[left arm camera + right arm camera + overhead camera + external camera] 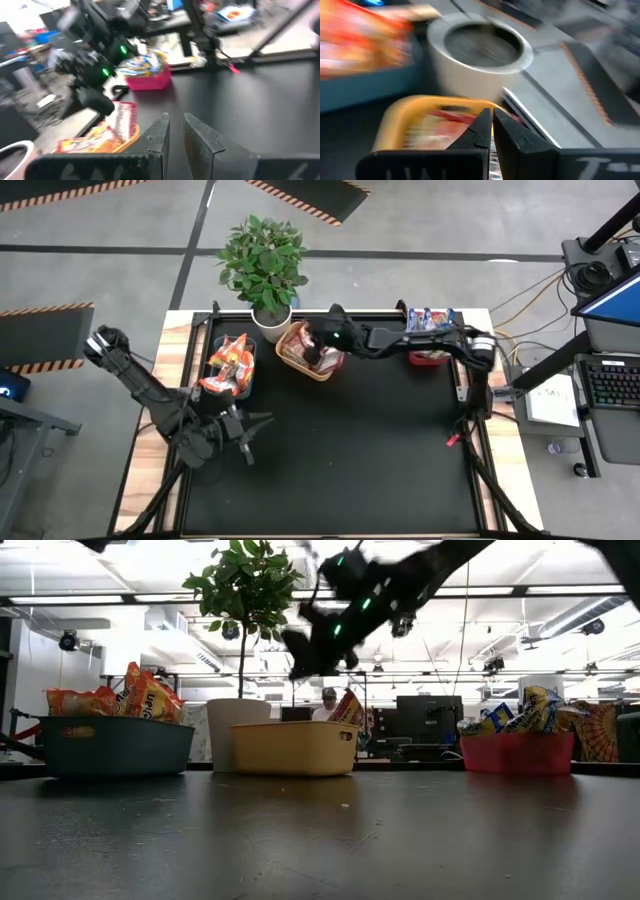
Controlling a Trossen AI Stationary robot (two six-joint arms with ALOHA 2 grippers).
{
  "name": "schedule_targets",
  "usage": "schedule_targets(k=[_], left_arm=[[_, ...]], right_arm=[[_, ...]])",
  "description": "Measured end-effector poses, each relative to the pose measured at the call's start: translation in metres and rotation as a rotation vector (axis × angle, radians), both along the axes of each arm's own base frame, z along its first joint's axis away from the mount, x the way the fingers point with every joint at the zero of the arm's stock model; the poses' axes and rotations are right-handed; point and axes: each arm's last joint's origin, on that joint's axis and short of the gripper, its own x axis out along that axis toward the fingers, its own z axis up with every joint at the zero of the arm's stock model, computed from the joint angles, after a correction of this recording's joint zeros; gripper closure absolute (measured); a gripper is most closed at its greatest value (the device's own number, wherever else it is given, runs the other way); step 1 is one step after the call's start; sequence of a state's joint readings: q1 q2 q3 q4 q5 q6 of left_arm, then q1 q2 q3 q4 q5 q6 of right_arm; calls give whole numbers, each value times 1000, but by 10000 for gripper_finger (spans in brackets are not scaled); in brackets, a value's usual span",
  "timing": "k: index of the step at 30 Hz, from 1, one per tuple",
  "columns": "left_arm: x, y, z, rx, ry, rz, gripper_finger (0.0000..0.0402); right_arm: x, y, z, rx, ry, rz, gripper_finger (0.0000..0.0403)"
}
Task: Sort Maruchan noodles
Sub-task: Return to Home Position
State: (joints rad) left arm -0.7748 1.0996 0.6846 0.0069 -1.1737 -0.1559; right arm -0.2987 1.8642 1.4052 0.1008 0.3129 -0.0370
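Orange Maruchan packets [229, 364] [140, 695] fill the dark teal bin [115, 746]. Pinkish-red packets [437, 126] [122, 120] lie in the yellow-orange bin [296, 358] [295, 747], and one [348, 707] stands up above its rim. Blue-and-yellow packets [430, 319] [520, 715] sit in the red bin [517, 753] [147, 80]. My right gripper [313, 352] [300, 652] [492, 125] hangs shut above the yellow-orange bin, well clear of its rim and holding nothing. My left gripper [252, 432] [176, 131] waits over the table's left part, its fingers a narrow gap apart.
A leafy plant in a white pot [270, 320] [238, 730] [480, 50] stands between the teal and yellow-orange bins at the far edge. The three bins line the far side of the black table [340, 450]. A person shows far behind the table [328, 705].
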Motion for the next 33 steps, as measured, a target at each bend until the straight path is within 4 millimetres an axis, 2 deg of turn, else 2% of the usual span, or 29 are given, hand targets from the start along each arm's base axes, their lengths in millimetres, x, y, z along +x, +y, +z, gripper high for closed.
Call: schedule_targets(k=[5, 8, 12, 17, 21, 27, 33], left_arm=[[12, 10, -1, 67, 101, -138, 365], [16, 24, 2, 133, 151, -195, 365], [8, 60, 3, 118, 145, -182, 365], [-16, 99, -14, 13, 21, -226, 365], [-36, 117, -31, -37, -96, -192, 365], [-59, 126, -45, -65, -201, -162, 365], [-74, 129, -51, -58, -263, -161, 365]], right_arm=[[-29, 44, 25, -25, -78, 245, 394], [-57, 68, 26, -51, -118, 369, 394], [-106, 88, 18, -48, -166, 499, 394], [-167, 99, 0, -11, -198, 528, 394], [-208, 106, -6, -27, -248, 526, 394], [-255, 114, -19, -66, -341, 526, 394], [-285, 118, -34, -92, -417, 518, 394]])
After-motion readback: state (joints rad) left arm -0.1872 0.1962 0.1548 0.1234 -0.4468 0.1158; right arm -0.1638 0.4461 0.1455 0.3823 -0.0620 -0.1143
